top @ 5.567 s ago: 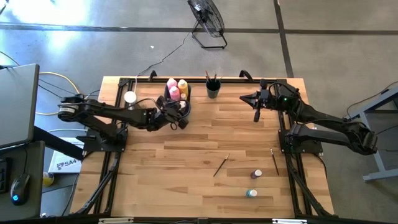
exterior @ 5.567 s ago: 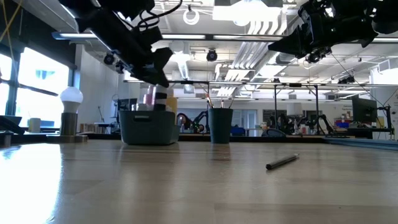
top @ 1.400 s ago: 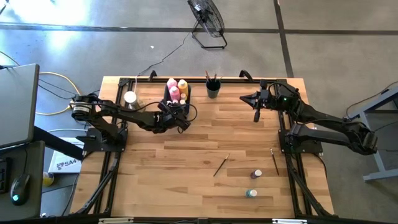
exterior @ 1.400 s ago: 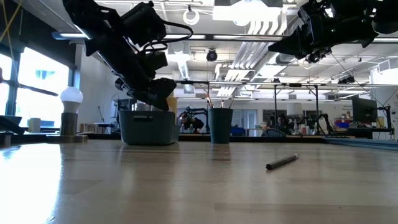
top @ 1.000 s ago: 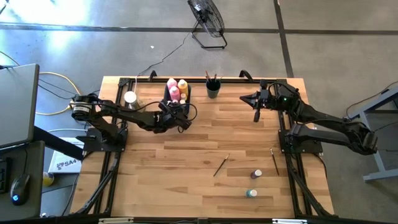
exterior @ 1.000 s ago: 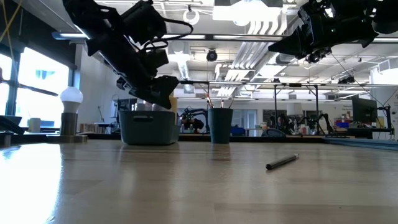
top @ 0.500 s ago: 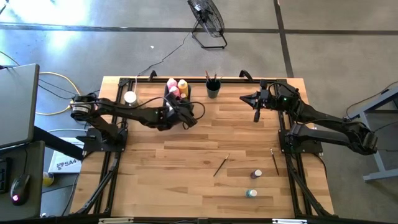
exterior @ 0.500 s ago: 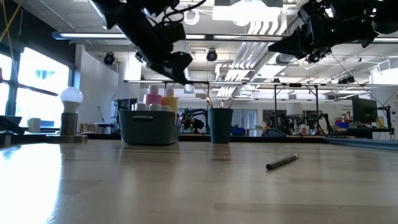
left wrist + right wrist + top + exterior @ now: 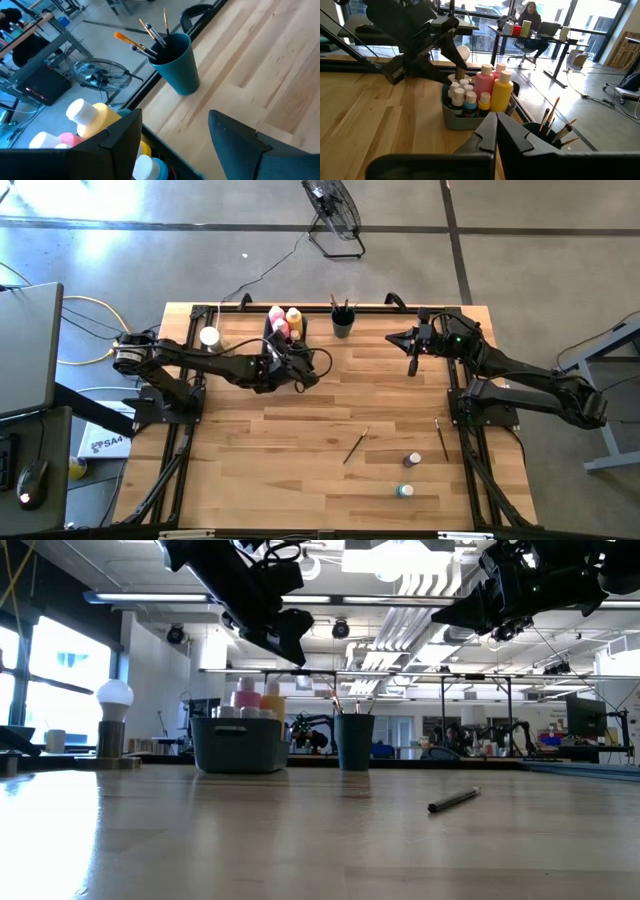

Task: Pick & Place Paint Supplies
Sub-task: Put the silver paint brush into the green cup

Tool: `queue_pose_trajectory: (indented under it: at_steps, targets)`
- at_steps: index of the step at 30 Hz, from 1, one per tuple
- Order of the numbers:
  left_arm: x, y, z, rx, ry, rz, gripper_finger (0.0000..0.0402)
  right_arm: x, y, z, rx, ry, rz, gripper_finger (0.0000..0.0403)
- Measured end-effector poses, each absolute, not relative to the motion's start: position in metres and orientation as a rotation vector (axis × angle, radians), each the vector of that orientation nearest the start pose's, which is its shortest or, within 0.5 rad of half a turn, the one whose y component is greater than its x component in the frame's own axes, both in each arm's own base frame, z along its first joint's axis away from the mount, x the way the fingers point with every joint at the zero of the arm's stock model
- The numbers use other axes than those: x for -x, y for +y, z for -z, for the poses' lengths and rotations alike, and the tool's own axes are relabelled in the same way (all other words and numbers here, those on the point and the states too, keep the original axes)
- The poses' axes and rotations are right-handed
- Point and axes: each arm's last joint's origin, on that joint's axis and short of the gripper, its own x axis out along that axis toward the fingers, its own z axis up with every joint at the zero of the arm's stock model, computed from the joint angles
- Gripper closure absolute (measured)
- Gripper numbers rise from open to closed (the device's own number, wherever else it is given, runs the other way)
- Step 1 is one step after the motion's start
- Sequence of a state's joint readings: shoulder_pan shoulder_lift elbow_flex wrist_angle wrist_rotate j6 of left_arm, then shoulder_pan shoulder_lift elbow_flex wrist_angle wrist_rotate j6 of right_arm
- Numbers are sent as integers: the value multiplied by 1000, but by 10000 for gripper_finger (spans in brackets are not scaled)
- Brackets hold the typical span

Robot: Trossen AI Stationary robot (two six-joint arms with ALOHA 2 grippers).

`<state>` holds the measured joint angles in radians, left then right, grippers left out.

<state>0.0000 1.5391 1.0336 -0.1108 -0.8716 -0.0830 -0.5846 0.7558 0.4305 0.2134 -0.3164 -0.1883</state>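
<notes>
Since a moment ago the left gripper (image 9: pixel 306 372) has risen and swung right, off the grey bin (image 9: pixel 297 343); it hangs just right of the bin with its fingers (image 9: pixel 239 145) apart and nothing between them

Much of the sorting looks done: the pink bottle (image 9: pixel 484 87) and yellow bottle (image 9: pixel 502 91) stand in the bin at the far side of the table (image 9: pixel 380 395), with a cluster of small white-capped bottles (image 9: pixel 461 98) beside them, and several brushes (image 9: pixel 150 40) stand in the teal cup (image 9: pixel 176 62) to the bin's right

Still out on the near half are a brush (image 9: pixel 356 446) at the middle, another brush (image 9: pixel 441 438) to its right, a purple bottle (image 9: pixel 412 461) and a teal bottle (image 9: pixel 403 491)

The right gripper (image 9: pixel 412 366) waits over the far right, fingers (image 9: pixel 520 135) shut and empty
</notes>
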Motion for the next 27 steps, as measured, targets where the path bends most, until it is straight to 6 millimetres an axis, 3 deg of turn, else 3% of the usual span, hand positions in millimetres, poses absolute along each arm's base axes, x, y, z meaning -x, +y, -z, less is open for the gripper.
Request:
queue_pose_trajectory:
  at_steps: [27]
  targets:
    - [-326,22,-252,-222,548,-872,178,-150,-88,-253,138,125,257,401]
